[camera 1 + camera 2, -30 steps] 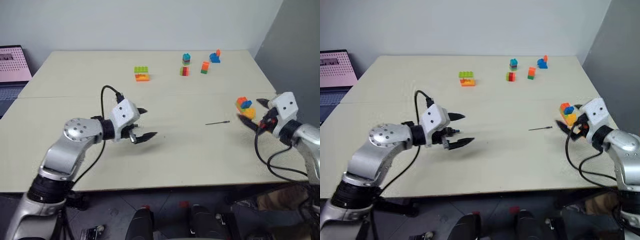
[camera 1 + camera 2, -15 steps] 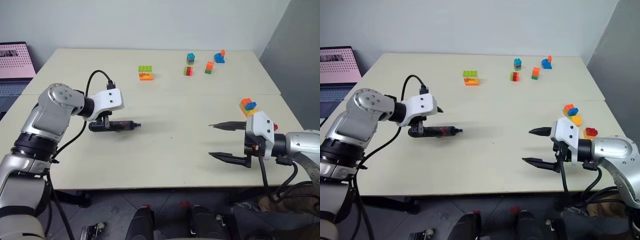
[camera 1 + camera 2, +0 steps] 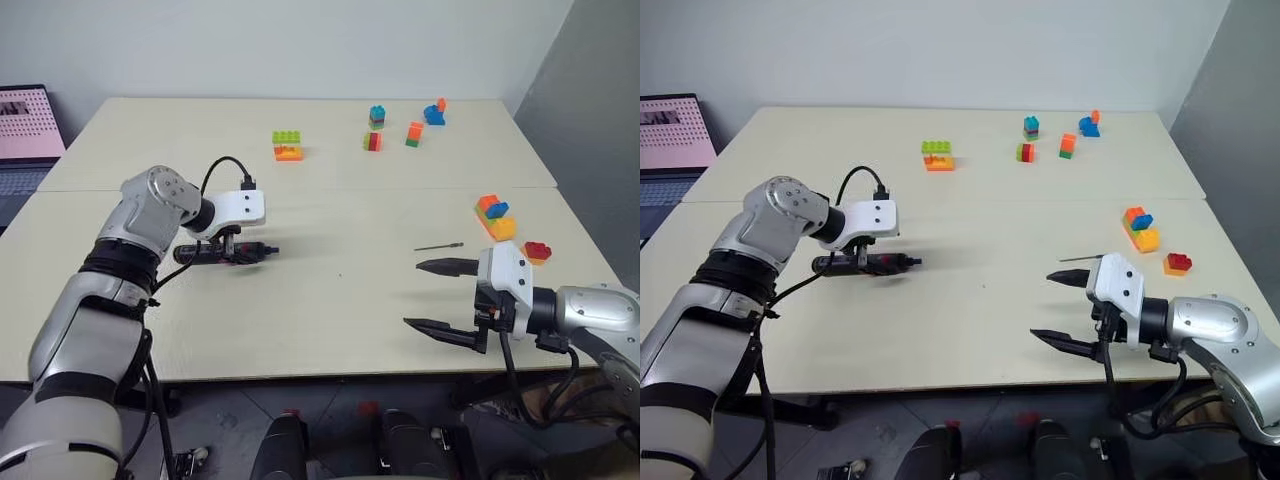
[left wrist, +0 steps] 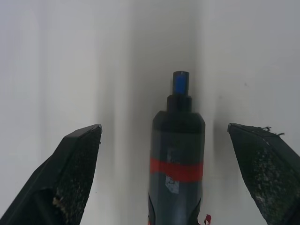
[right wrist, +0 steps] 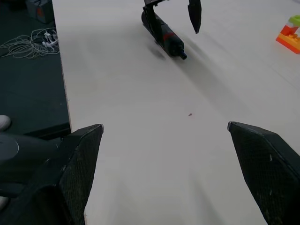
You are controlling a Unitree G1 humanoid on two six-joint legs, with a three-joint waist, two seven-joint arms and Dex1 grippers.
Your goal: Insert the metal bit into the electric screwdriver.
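Note:
The electric screwdriver (image 3: pixel 225 252), black with a red band, lies flat on the table at the left, its tip pointing right. My left gripper (image 3: pixel 232 246) points down over it, open, with one finger on each side. In the left wrist view the screwdriver (image 4: pixel 178 159) lies between the spread fingers (image 4: pixel 77 164) without touching them. The metal bit (image 3: pixel 438 246), a thin dark rod, lies on the table at the right. My right gripper (image 3: pixel 412 294) hovers open just in front of the bit, pointing left, with nothing between its fingers. The right wrist view shows the screwdriver (image 5: pixel 164 33) far ahead.
Toy bricks stand at the back: a green and orange one (image 3: pixel 285 146) and several small stacks (image 3: pixel 412 133). An orange, blue and yellow pile (image 3: pixel 492 215) and a red brick (image 3: pixel 537 251) lie right of the bit. A laptop (image 3: pixel 25 125) sits far left. Cables (image 5: pixel 28 37) lie on the floor.
My left gripper has tipped downward and settled over the screwdriver. My right gripper has drawn back from the bricks at the right edge toward the front and turned leftward.

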